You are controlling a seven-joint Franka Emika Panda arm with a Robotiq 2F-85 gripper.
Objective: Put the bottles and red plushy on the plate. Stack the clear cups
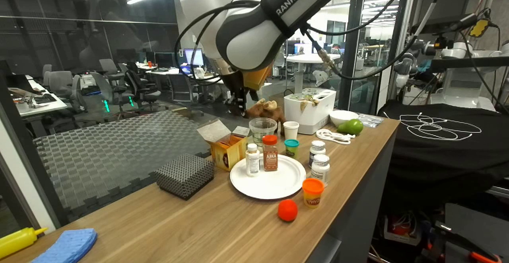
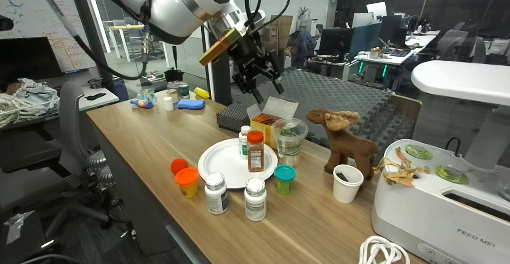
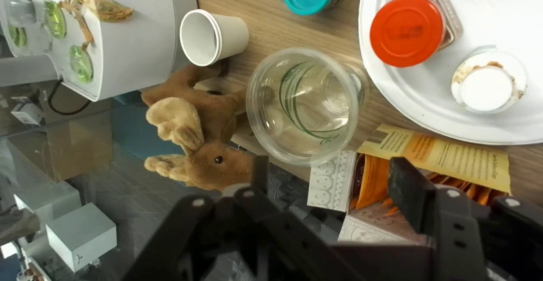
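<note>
the wood-topped counter (image 1: 191, 227) is backed by grey floor matting (image 1: 111, 151). the gripper (image 3: 334, 183) hangs raised, its jaws spread well apart and holding nothing. the plate (image 1: 266, 189) carries a white-capped bottle (image 1: 253, 164) and a red-capped bottle (image 1: 270, 157), both upright. two pale bottles (image 2: 255, 205) stand on the counter just outside its rim. the red plushy (image 1: 287, 210) lies near the plate, just beside an orange-lidded tub (image 1: 313, 194). a clear cup (image 3: 292, 111) stands upright between the plate and a brown plush moose (image 2: 346, 140); whether a second is nested inside cannot be told.

obstructions: a yellow box (image 1: 227, 151), flaps raised, crowds the plate rim and the clear cup. a teal-lidded tub (image 2: 284, 181) stands just beside the plate. a white paper cup (image 2: 346, 186) stands near the moose, with a white tub (image 2: 430, 216) alongside. a black patterned box (image 1: 185, 175) sits near the yellow box.
</note>
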